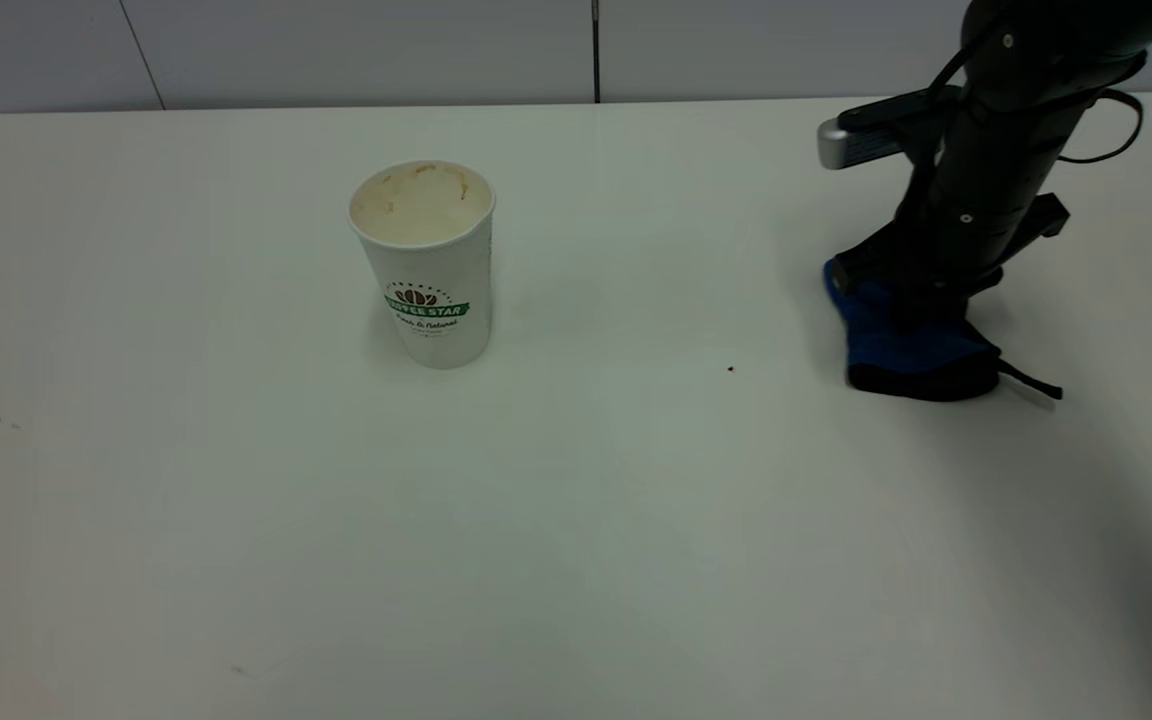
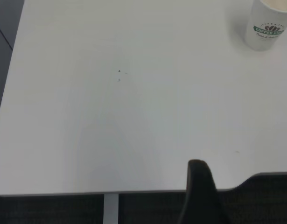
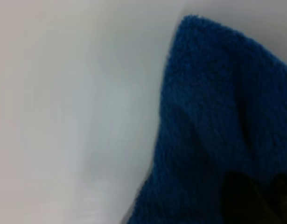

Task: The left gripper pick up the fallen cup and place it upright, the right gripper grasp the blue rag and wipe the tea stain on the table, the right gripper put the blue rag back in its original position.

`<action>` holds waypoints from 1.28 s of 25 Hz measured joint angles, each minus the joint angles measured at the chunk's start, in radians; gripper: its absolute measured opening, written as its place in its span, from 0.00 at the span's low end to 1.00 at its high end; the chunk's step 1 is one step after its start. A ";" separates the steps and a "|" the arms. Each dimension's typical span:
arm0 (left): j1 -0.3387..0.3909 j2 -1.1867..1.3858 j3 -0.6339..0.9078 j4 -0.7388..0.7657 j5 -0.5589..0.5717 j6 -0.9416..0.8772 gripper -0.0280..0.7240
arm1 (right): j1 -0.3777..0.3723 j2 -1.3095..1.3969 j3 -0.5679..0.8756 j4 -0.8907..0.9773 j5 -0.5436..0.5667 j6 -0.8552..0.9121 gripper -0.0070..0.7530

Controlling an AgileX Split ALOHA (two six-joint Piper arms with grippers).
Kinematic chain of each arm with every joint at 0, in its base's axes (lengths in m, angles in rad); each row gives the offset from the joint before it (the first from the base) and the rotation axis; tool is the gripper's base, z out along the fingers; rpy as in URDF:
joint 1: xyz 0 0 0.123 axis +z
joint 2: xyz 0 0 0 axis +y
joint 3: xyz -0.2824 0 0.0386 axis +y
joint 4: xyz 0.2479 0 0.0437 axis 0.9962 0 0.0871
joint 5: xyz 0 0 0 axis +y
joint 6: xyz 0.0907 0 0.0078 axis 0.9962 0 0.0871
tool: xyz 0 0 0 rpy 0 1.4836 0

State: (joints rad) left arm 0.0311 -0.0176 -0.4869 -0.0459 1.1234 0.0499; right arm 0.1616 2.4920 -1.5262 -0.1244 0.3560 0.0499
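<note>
I see bare white table [image 1: 576,560] nearest me. Mid-table, the cup [image 1: 426,265] stands upright; well right of it my right gripper [image 1: 911,300] presses down on the rag [image 1: 911,350], grip unclear. Left gripper [image 2: 199,193] hangs past the edge. Behind runs a grey wall [image 1: 356,50].

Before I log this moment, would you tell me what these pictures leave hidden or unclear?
- Right hand: in the exterior view the arm's own body covers its fingers where it meets the rag; the right wrist view shows little but blue cloth and white table.
- Left hand: absent from the exterior view; the left wrist view shows one dark tip at the edge.
- Cup: rim cut off in the left wrist view.
- Tea stain: none visible on the table.
</note>
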 joint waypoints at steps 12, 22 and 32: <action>0.000 0.000 0.000 0.000 0.000 0.000 0.72 | 0.018 -0.109 0.011 0.091 0.142 -0.018 0.58; 0.000 0.000 0.000 0.000 0.000 0.000 0.72 | 0.018 -0.515 0.074 0.090 0.401 -0.020 0.81; 0.000 0.000 0.000 0.000 0.000 0.000 0.72 | 0.018 -1.229 0.508 0.091 0.539 -0.019 0.71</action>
State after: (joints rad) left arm 0.0311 -0.0176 -0.4869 -0.0459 1.1234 0.0502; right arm 0.1796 1.2626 -1.0186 -0.0331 0.8946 0.0309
